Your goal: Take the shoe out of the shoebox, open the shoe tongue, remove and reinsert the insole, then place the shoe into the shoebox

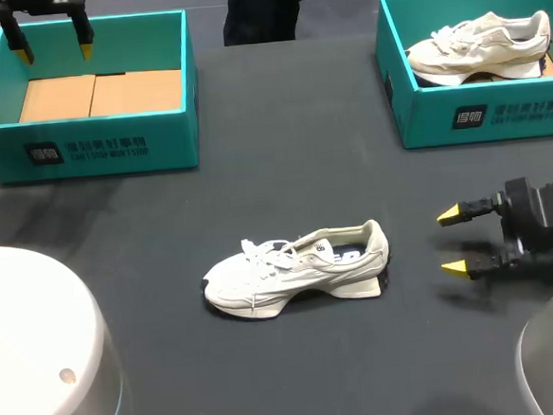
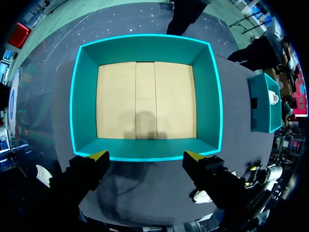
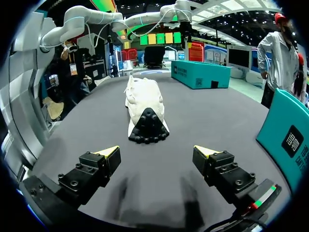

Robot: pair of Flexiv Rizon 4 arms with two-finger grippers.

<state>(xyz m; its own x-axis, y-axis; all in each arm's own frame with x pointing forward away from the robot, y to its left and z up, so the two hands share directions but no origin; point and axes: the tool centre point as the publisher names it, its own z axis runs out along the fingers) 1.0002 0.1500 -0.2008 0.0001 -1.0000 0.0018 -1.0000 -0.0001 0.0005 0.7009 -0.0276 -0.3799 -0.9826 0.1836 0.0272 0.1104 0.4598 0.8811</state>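
A white shoe lies on its sole in the middle of the black table, toe to the left, heel toward my right gripper. That right gripper hovers open just off the heel, nothing between its fingers; from its wrist the shoe is straight ahead, heel first. An empty teal shoebox with a cardboard floor stands at the back left. My left gripper hangs open above it, and the left wrist looks straight down into the shoebox, its own gripper over the near wall.
A second teal box at the back right holds another white shoe. In the right wrist view its side wall is close beside the gripper. Bare black tabletop lies all around the middle shoe.
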